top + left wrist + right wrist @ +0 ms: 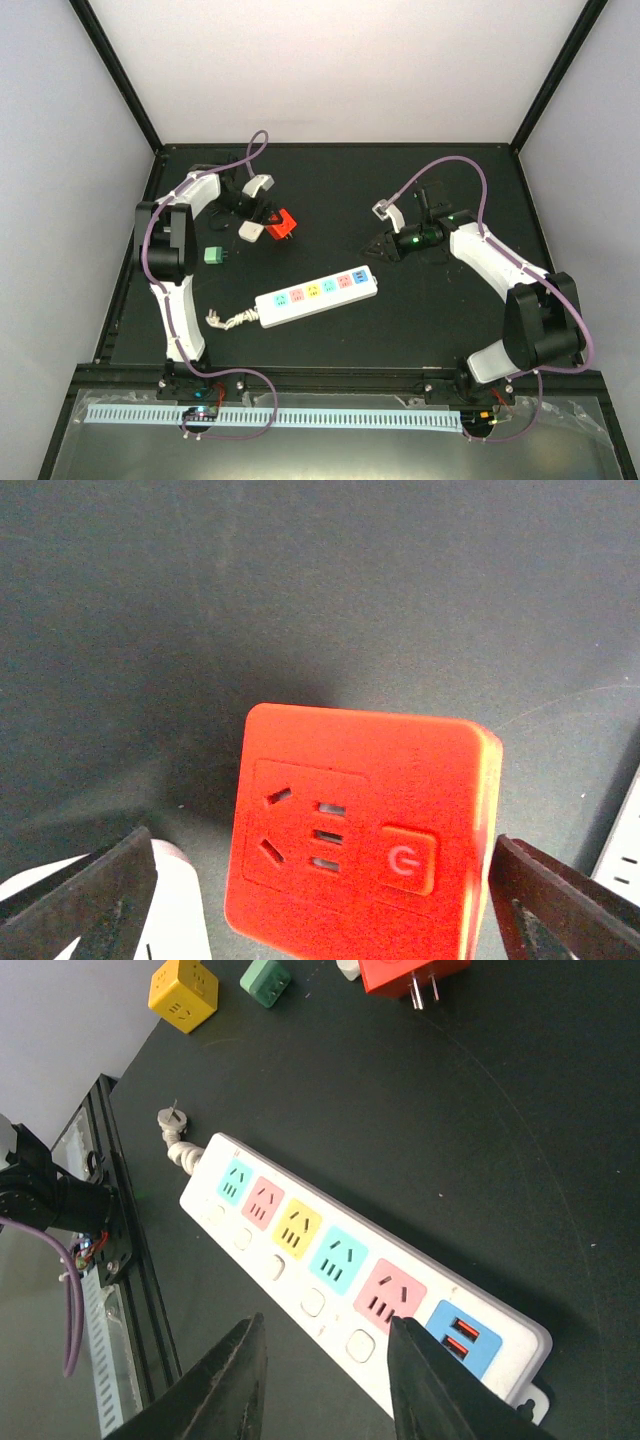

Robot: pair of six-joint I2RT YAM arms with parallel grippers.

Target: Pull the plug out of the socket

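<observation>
A black mat point(330, 190) covers the table, shut in by plain white walls point(330, 60) and black corner posts point(120, 80). Farthest left, a green cube point(213, 255) lies at 10 o'clock from the power strip point(317, 291), well apart from it. The left gripper point(322, 860) hangs with its jaws spread wide either side of the red plug point(283, 224). The plug lies on the mat at 11 o'clock from the strip, with its prongs point(425, 990) bare. The strip rests near mid-table, its cord stub point(225, 320) at the 8 o'clock end. The right gripper point(328, 1325), fingers parted, hangs over the strip's 2 o'clock end.

A yellow cube point(183, 993) shows only in the right wrist view. In the left wrist view a white block point(175, 920) is cut off at the bottom edge. There I cannot tell whether the right-hand finger touches the plug.
</observation>
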